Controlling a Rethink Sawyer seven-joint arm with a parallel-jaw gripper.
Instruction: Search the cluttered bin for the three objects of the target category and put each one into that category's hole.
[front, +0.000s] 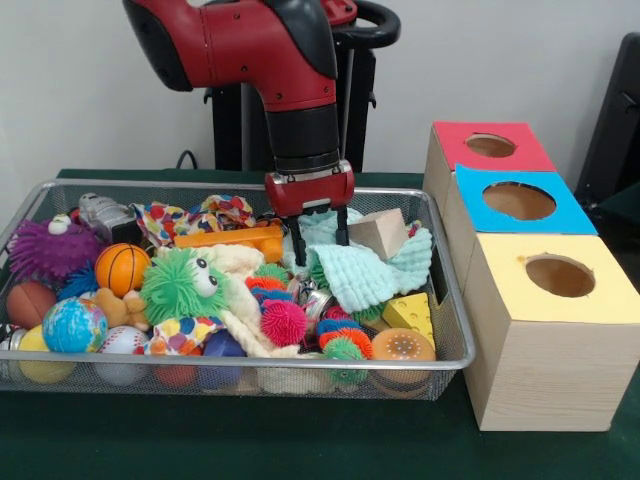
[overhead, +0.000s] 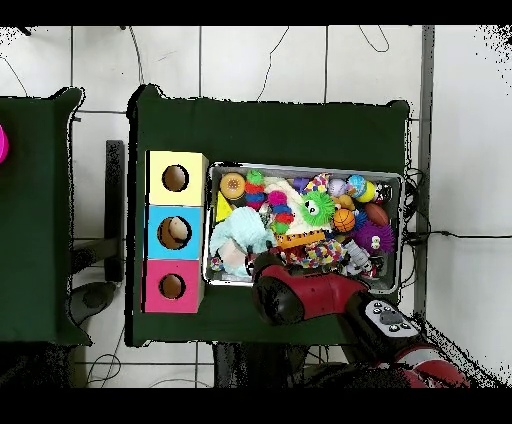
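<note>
The gripper (front: 319, 236) is hanging over the far middle of the wire bin (front: 452, 300), its two black fingers (front: 297, 243) standing apart (nothing between them), tips touching the mint-green cloth (front: 362, 272) just left of the wooden block (front: 380, 232).

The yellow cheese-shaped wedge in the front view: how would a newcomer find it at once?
Start at the wire mesh bin and go to its corner nearest the yellow-topped wooden box. There the yellow cheese-shaped wedge lies below the mint green cloth and above a toy hamburger. Alone among its neighbours, it is flat-sided with holes.
</note>
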